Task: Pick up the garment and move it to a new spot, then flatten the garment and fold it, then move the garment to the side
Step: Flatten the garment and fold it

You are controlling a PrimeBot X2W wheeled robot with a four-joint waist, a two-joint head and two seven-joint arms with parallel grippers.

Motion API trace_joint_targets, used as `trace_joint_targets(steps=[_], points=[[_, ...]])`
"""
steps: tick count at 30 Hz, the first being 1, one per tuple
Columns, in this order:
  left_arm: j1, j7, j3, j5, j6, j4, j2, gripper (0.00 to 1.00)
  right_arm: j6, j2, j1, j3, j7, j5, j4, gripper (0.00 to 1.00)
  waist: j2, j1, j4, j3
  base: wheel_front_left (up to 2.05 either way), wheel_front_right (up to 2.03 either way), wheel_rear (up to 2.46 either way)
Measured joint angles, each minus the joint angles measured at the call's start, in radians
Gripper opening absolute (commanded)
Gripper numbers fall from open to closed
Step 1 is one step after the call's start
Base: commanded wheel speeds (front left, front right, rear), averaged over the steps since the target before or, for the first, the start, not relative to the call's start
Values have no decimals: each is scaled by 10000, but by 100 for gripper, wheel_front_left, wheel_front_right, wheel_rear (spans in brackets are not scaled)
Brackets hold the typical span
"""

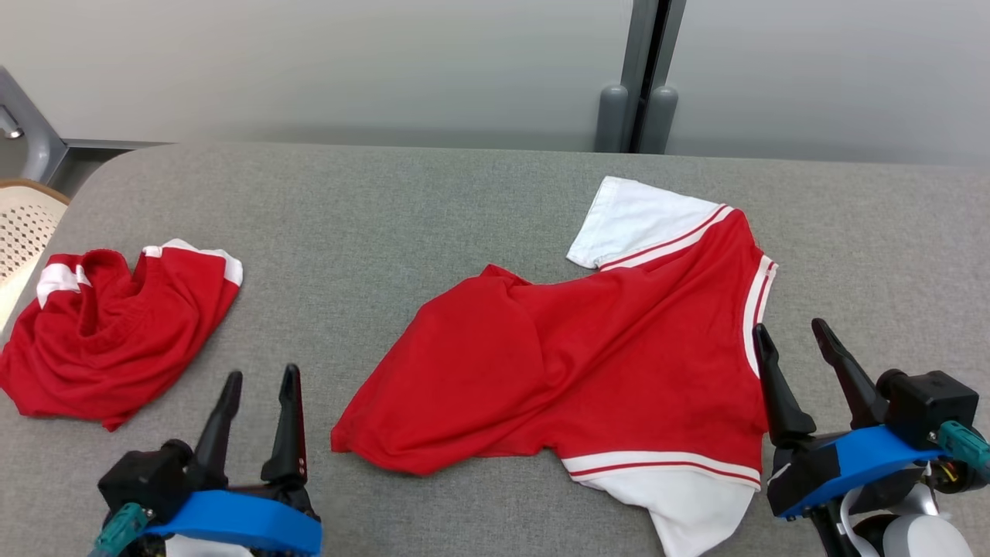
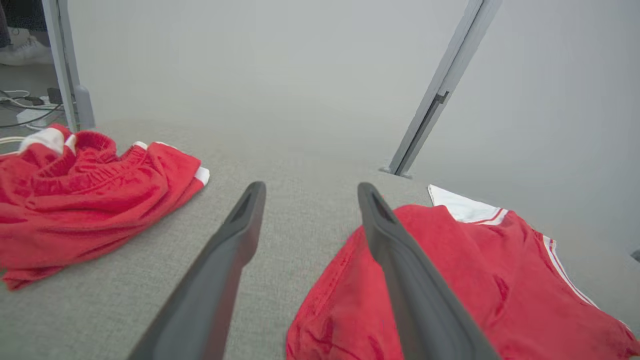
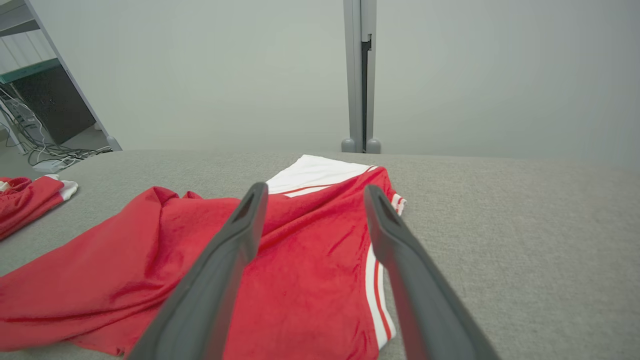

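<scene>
1. The left gripper (image 1: pixel 263 373) is raised at the near left, over bare grey tabletop (image 1: pixel 387 216), with its 2 dark fingers pointing toward the far side
2. Its jaws are spread apart with nothing between them. In the left wrist view, grey fabric shows in the gap
3. The right gripper (image 1: pixel 789 326) sits at the near right, with its fingers angled up and slightly left, just beside the right edge of the T-shirt (image 1: pixel 588 363)
4. Its jaws are also spread wide and grip nothing. In the right wrist view the fingers (image 3: pixel 227 250) hang over the shirt's striped trim, and I cannot tell whether they touch it
5. There are 2 garments on the table, well apart from each other
6. The T-shirt is red and lies right of the table's middle, spread out but wrinkled. 1 white sleeve points to the far side and 1 white sleeve is at the near edge. Its left part is bunched and folded over
7. The other garment is red shorts (image 1: pixel 116 325) with white trim, crumpled in a heap at the left, near the left gripper but not touching it
8. There is 1 cream perforated basket (image 1: pixel 23 224) past the table's left edge, and I cannot tell what is in it
9. There is 1 grey post (image 1: pixel 646 77) behind the far edge
</scene>
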Motion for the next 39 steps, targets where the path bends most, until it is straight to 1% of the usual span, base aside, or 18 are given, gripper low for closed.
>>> trace_joint_targets(steps=[4,8,13,19,22,27,29,32,35,39], points=[[-326,-587,-48,437,-245,-73,247,100,0,0,101,-50,65,27,8,100,0,0,36,-119,0,0,0],[-745,-882,-111,715,-575,589,405,100,0,0,156,-25,173,8,50,100,0,0,-22,-180,0,0,0],[-1149,-1053,-184,984,-660,1333,397,100,0,-2,213,35,226,-77,221,100,0,0,-205,-191,0,0,0],[-1360,-1139,-107,1060,-790,1764,307,100,0,0,336,86,435,81,504,100,0,0,-333,-81,0,0,0],[-1367,-1152,-23,1060,-823,1801,265,100,2,4,333,-61,915,307,706,100,0,0,-361,-7,0,0,0],[-1355,-1179,50,1062,-899,1831,222,100,0,0,258,-395,2426,558,1369,100,0,0,-317,83,0,0,0],[-1355,-1181,67,1064,-918,1837,203,100,0,-2,150,-495,2863,635,1676,100,0,0,-268,114,0,0,0],[-1358,-1181,82,1078,-928,1839,144,100,0,-4,-157,-520,3198,698,2148,100,0,0,-196,153,0,0,0],[-1378,-1181,130,1080,-974,1843,121,100,0,6,-534,-337,3312,803,2677,100,0,0,-143,184,0,0,0],[-1384,-1181,196,1137,-1007,1829,84,100,0,0,-1011,-88,3402,642,3563,100,0,0,-108,224,0,0,0]])
